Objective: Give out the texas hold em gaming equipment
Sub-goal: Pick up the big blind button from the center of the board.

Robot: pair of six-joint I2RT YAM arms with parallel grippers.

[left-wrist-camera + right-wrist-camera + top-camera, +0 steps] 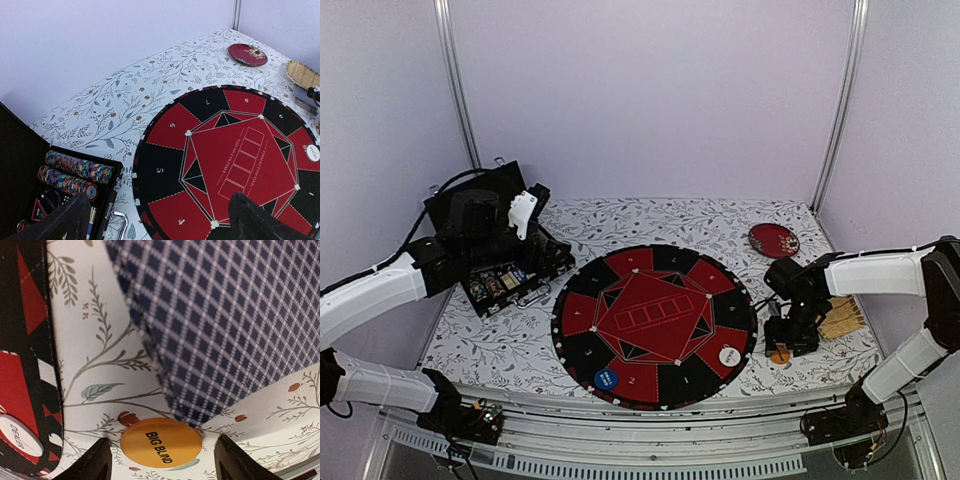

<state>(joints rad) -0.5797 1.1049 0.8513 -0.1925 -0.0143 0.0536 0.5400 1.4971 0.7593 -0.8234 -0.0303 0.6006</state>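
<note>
From above, the right hand (786, 342) hides most of the orange button (779, 355), which lies on the surface (620, 225) just right of the poker mat (655, 320).

Left wrist: the left hand (160, 225) gapes empty, only its tips in frame. Chip rolls (75, 172) lie lengthwise left to right in the cut-off case (15, 155).

Right wrist: the fingers (92, 462) stand apart, flanking the button without touching it. Its lettering slants down to the right. A blurred checked card back (225, 315) overlaps its far edge, with bare surface on either side.

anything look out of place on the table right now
The orange big blind button lies off the round poker mat, on the floral cloth by its right edge, while the white dealer button and blue button sit on it.
</note>
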